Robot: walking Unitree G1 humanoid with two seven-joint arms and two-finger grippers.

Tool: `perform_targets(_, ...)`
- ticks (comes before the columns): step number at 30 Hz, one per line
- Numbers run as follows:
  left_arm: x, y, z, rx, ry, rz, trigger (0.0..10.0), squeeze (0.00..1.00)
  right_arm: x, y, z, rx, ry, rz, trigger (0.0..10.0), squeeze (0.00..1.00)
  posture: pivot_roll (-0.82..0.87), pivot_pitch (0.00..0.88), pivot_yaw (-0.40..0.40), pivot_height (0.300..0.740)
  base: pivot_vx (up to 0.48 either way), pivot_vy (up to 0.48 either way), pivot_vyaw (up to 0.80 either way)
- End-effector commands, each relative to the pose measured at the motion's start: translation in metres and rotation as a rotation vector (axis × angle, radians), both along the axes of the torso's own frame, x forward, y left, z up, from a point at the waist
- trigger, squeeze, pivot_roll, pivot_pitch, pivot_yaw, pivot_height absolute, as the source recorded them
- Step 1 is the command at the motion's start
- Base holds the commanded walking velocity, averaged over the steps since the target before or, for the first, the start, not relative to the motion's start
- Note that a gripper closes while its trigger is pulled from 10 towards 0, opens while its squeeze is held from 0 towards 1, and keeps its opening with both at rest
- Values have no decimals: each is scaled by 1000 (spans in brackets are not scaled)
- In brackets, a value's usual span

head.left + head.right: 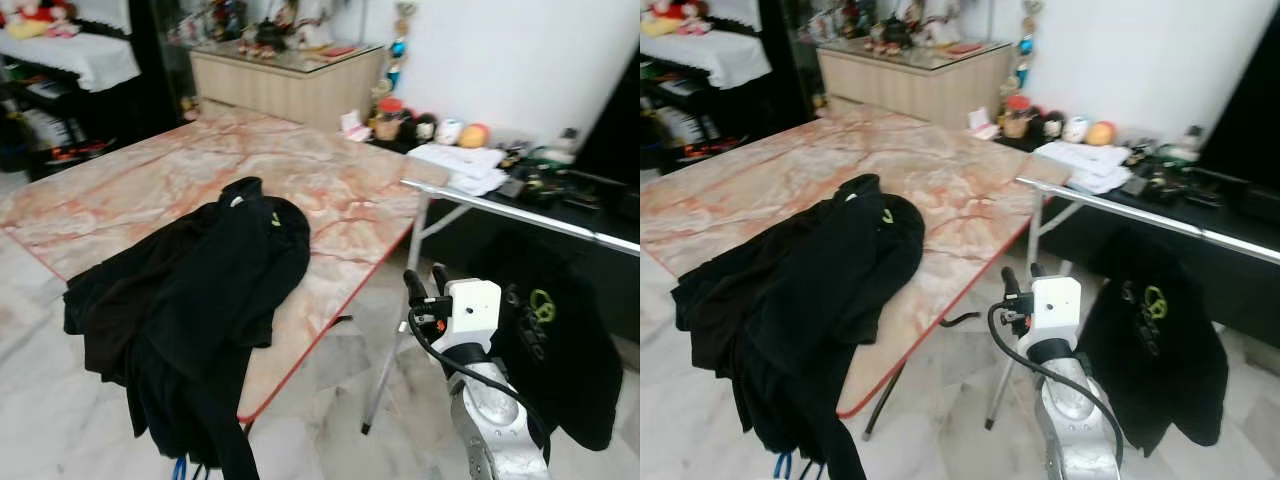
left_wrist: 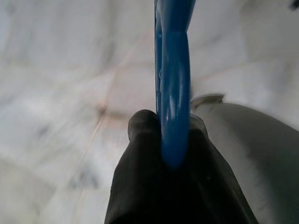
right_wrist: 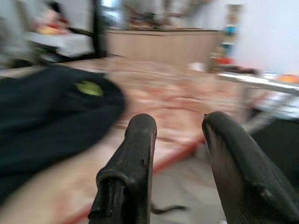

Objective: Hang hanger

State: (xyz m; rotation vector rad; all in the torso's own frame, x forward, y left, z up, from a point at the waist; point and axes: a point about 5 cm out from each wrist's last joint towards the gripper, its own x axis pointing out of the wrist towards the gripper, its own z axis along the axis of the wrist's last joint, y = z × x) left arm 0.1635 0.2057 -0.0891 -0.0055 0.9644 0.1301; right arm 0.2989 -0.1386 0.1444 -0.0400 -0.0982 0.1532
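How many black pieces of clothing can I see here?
2. One black garment lies heaped on the marble table's near edge, spilling over it. Another black garment hangs from the metal rail on the right. The heap may hide more layers.

You're looking at a lived-in home: marble-topped table (image 1: 150, 190) carrying black clothes (image 1: 190, 300), sideboard (image 1: 285, 85) crowded with figurines, clothes rail (image 1: 520, 212) standing over the pale marble floor (image 1: 330, 400).
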Motion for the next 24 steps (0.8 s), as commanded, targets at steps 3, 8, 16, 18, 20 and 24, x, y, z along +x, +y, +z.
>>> perform_targets(3,-14,-2,-7,-12,55,13,10000,0,-2,-6,-6,11,28,-21,10000,0,99,35,9,740,-279,0,0)
perform_targets(8,-14,-2,-7,-13,54,13,10000,0,-2,-5,-9,27,37,-26,10000,0,98,35,9,740,-277,0,0)
perform_targets(16,-14,-3,-7,-16,55,14,10000,0,-5,-27,-50,36,220,-143,10000,0,99,34,7,740,-277,0,0)
perform_targets(18,-14,-3,-7,-16,55,13,10000,0,-8,-33,-63,60,260,-174,10000,0,100,35,8,740,-277,0,0)
perform_targets(20,-14,-3,-7,-16,55,12,10000,0,-11,-37,-71,73,285,-191,10000,0,100,35,9,740,-277,0,0)
perform_targets(24,-14,-2,-7,-10,57,7,10000,0,-20,-45,-104,136,400,-247,10000,0,96,35,13,740,-120,0,0)
